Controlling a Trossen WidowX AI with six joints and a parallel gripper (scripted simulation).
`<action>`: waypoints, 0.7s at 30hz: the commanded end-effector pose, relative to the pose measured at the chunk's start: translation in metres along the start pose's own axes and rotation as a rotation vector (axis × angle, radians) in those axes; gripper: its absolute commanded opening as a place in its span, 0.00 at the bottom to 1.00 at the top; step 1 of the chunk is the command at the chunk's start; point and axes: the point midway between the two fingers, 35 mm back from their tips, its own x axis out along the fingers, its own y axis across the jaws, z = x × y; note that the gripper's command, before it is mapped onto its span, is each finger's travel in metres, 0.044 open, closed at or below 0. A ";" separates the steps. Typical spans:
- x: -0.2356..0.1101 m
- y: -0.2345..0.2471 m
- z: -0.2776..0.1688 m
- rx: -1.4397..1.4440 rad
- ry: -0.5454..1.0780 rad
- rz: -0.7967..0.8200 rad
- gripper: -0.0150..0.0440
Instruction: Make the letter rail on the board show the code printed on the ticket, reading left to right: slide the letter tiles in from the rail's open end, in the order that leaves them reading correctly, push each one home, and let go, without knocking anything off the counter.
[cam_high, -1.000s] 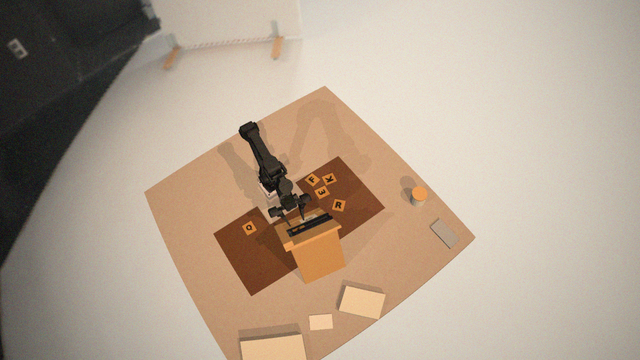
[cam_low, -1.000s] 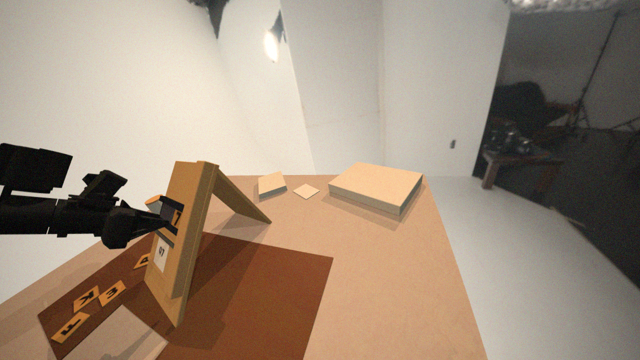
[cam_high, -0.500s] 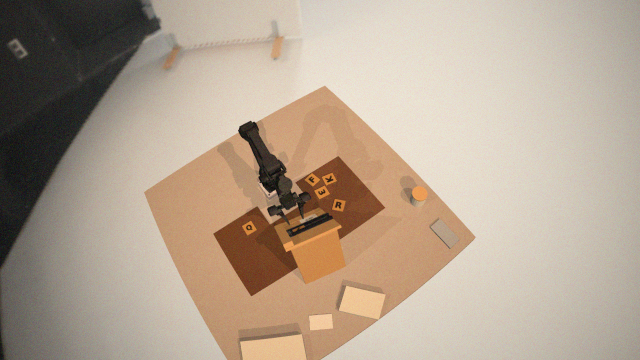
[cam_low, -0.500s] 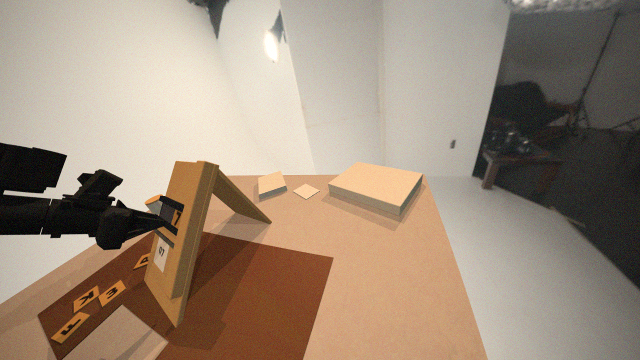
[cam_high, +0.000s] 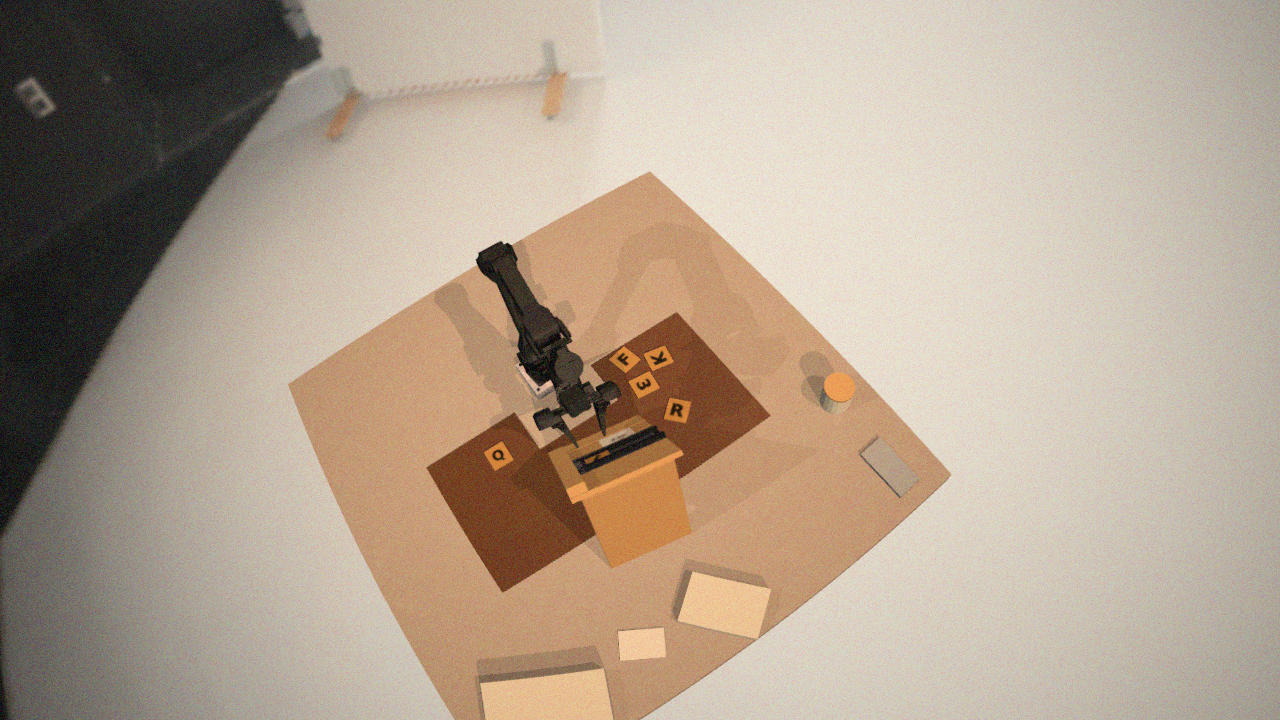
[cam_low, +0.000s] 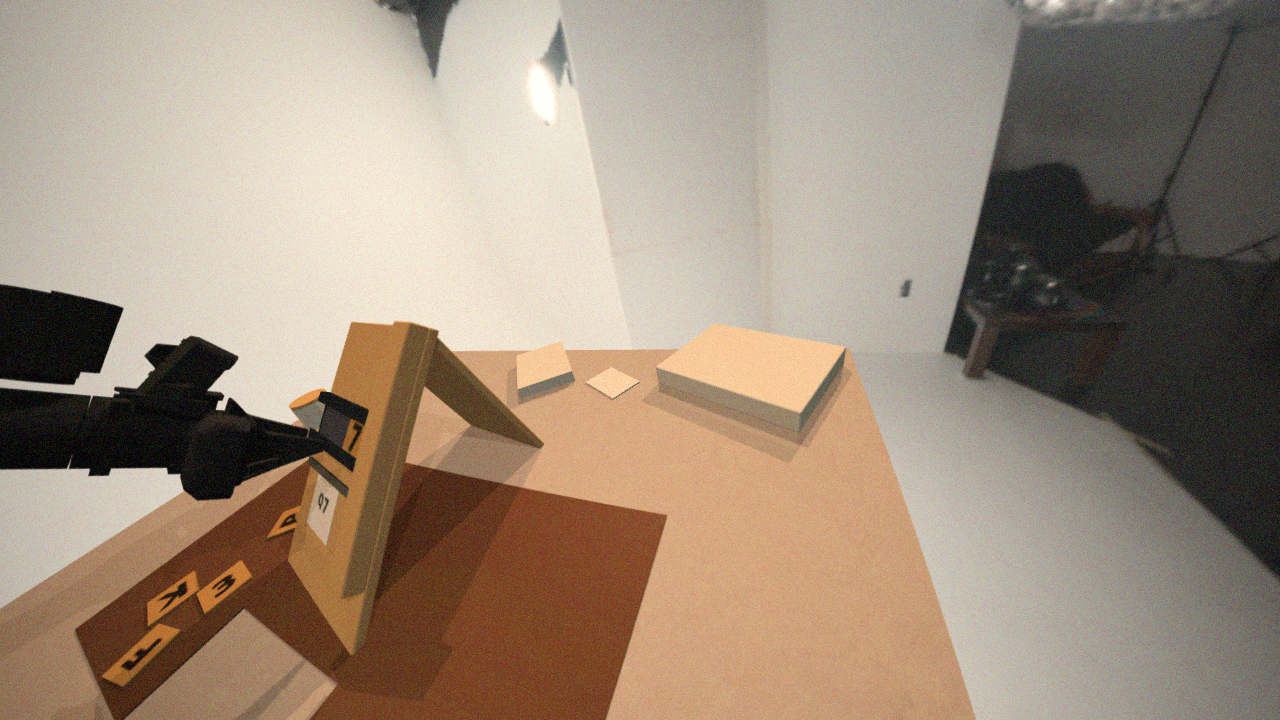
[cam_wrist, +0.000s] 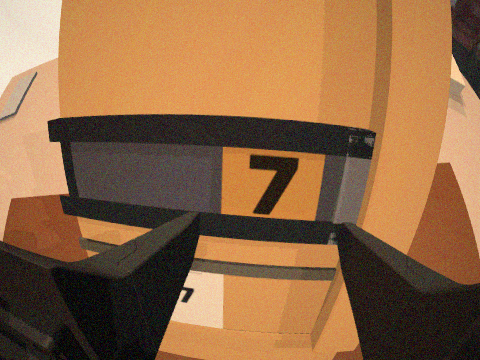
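Note:
The sloped board (cam_high: 562, 458) (cam_low: 380, 358) (cam_wrist: 200, 60) carries a black rail (cam_low: 343, 402) (cam_wrist: 210, 127), closed at its left end and open at its right in the wrist view. Tile 7 (cam_low: 356, 435) (cam_wrist: 272, 182) sits in the rail near the open end, with a bare stretch left of it. The ticket (cam_low: 323, 503) (cam_wrist: 205, 305) reads Q7; a finger partly hides it in the wrist view. Tile Q (cam_high: 498, 455) lies face up on the left mat. My gripper (cam_high: 589, 439) (cam_wrist: 270, 228) is open and empty, its fingertips at the rail's lower bar, below tile 7.
Tiles F (cam_high: 624, 359) (cam_low: 140, 654), K (cam_high: 658, 358) (cam_low: 172, 597), 3 (cam_high: 643, 385) (cam_low: 224, 586) and R (cam_high: 677, 411) lie on the other mat (cam_high: 729, 407). An orange-topped cylinder (cam_high: 838, 389) and a grey block (cam_high: 888, 466) stand near the counter's edge. Pale blocks (cam_high: 725, 604) (cam_low: 751, 367) lie behind the board.

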 end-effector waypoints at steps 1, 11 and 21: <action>-0.003 -0.001 0.002 0.004 -0.004 -0.002 0.75; -0.001 -0.001 0.001 0.001 0.000 -0.001 0.49; -0.001 -0.001 0.001 0.001 0.000 -0.001 0.25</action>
